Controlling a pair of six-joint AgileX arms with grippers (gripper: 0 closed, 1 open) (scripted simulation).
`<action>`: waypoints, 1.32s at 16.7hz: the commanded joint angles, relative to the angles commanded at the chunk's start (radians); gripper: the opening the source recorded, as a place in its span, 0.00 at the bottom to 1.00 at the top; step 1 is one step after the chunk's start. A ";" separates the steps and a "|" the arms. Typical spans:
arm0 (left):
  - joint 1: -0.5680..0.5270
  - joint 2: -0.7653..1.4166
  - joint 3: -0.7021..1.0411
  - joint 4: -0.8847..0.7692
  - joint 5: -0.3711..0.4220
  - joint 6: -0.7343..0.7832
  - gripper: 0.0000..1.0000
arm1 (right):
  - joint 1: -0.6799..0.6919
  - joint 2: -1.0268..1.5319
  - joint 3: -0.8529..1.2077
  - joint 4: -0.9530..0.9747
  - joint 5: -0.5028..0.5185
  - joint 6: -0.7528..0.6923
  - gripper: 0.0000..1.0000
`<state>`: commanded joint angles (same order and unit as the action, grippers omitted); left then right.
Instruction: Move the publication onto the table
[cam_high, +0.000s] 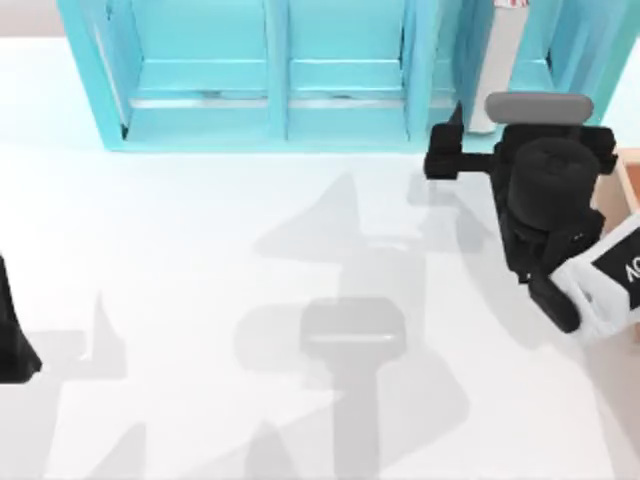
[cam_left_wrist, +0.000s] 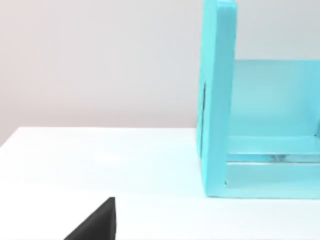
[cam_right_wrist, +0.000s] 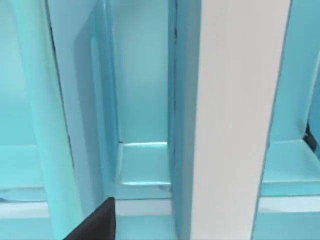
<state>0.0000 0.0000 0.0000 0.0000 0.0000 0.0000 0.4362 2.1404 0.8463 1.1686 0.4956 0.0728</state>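
The publication (cam_high: 487, 75) stands upright in the right-hand compartment of the light-blue shelf (cam_high: 270, 110), its white page edges facing out. My right gripper (cam_high: 447, 150) hovers just in front of that compartment, a little left of the book, open and holding nothing. In the right wrist view the book's white page edges (cam_right_wrist: 240, 120) and teal cover (cam_right_wrist: 182, 100) rise close ahead, with one black finger (cam_right_wrist: 97, 225) low in front. The white table (cam_high: 200, 300) spreads before the shelf. My left gripper (cam_high: 10, 340) is parked at the table's left edge, open.
A tan wooden box (cam_high: 627, 185) sits at the right edge behind the right arm. The shelf's end wall (cam_left_wrist: 217, 100) stands on the table in the left wrist view. Arm shadows fall across the table's middle.
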 joint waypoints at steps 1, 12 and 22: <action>0.000 0.000 0.000 0.000 0.000 0.000 1.00 | -0.005 0.013 0.023 -0.008 -0.005 -0.001 1.00; 0.000 0.000 0.000 0.000 0.000 0.000 1.00 | -0.099 0.232 0.427 -0.184 -0.097 -0.016 1.00; 0.000 0.000 0.000 0.000 0.000 0.000 1.00 | -0.100 0.232 0.428 -0.184 -0.097 -0.016 0.55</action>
<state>0.0000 0.0000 0.0000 0.0000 0.0000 0.0000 0.3365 2.3728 1.2739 0.9844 0.3983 0.0571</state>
